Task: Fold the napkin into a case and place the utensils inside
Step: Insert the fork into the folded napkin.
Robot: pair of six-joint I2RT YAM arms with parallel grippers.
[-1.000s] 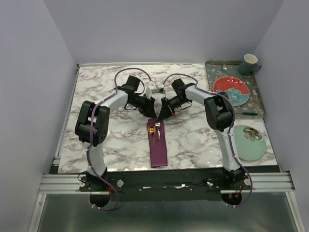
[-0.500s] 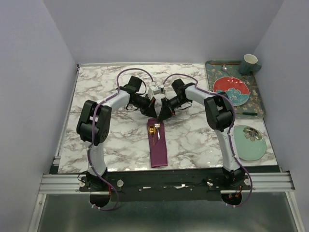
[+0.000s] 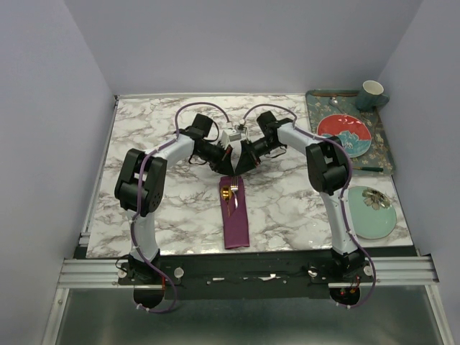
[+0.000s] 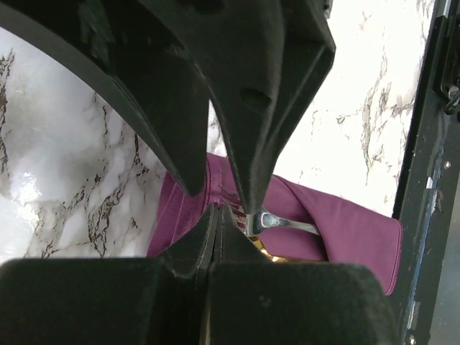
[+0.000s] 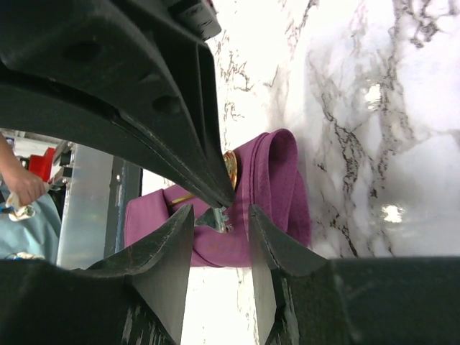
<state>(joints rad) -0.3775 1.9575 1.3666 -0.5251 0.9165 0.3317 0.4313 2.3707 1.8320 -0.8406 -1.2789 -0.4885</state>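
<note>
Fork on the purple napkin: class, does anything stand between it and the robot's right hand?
Yes. In the right wrist view the shut left hand points down right beside the prongs of the fork, crowding the gap of the open right hand. The gold spoon lies close alongside on the napkin.

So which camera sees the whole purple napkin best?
The top external view: the whole napkin shows there, end to end on the table. The left wrist and right wrist views each catch only part of it, up close.
</note>
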